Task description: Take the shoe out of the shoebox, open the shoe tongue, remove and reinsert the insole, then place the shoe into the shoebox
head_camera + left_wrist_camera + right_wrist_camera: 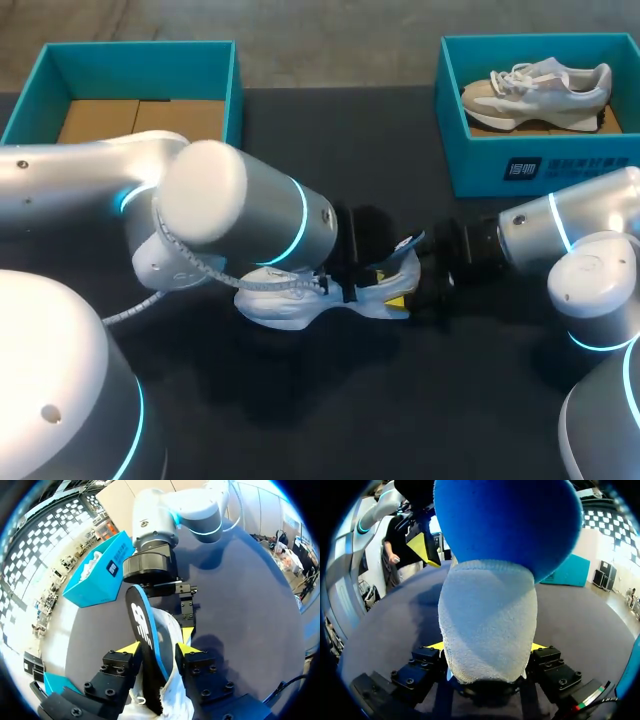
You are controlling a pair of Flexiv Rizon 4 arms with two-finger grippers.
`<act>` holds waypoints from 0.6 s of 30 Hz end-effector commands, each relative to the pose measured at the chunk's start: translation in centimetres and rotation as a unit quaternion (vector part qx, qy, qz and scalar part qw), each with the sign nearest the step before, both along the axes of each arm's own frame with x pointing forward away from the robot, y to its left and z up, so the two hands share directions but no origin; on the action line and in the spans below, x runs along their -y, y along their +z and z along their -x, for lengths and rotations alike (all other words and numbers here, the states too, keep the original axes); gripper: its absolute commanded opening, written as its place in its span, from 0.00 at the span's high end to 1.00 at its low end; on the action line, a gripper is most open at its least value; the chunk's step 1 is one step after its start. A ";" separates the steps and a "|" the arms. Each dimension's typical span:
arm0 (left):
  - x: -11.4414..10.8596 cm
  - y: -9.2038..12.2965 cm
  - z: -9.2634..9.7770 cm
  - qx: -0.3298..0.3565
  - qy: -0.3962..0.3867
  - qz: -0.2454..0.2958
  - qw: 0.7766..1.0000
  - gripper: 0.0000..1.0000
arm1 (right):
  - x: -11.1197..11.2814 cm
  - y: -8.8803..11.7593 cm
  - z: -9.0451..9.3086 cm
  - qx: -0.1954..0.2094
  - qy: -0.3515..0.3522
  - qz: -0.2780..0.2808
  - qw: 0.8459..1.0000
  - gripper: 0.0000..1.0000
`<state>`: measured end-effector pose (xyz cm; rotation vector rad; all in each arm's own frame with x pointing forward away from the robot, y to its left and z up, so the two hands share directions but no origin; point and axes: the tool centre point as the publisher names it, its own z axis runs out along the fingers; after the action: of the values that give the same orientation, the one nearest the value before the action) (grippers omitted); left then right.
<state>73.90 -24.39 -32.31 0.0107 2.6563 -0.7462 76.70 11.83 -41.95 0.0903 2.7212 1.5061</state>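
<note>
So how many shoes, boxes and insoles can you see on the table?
Shoes: 2
Teal boxes: 2
Insole: 1
Total: 5

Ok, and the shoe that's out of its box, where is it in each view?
Head view: shoe in the picture's middle, partly under the left arm.
Left wrist view: shoe between the left gripper fingers.
Right wrist view: shoe, pale fabric, between the right gripper fingers.
Shared landmark: blue insole standing out of it, both wrist views.
</note>
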 end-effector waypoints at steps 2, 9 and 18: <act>0.6 -0.2 -0.3 0.000 0.004 -0.001 1.000 0.58 | -0.1 -0.3 -0.2 -0.001 0.000 0.003 1.000 1.00; 0.8 -0.7 -0.9 0.000 0.007 -0.005 1.000 0.58 | -0.1 -0.3 -0.2 -0.001 0.000 0.003 1.000 1.00; 1.1 -1.5 -1.8 -0.005 0.007 -0.008 1.000 0.58 | -0.1 -0.3 -0.2 -0.001 0.000 0.003 1.000 1.00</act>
<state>75.24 -25.08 -33.32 -0.0141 2.6622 -0.7167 76.69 11.83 -41.95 0.0903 2.7212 1.5061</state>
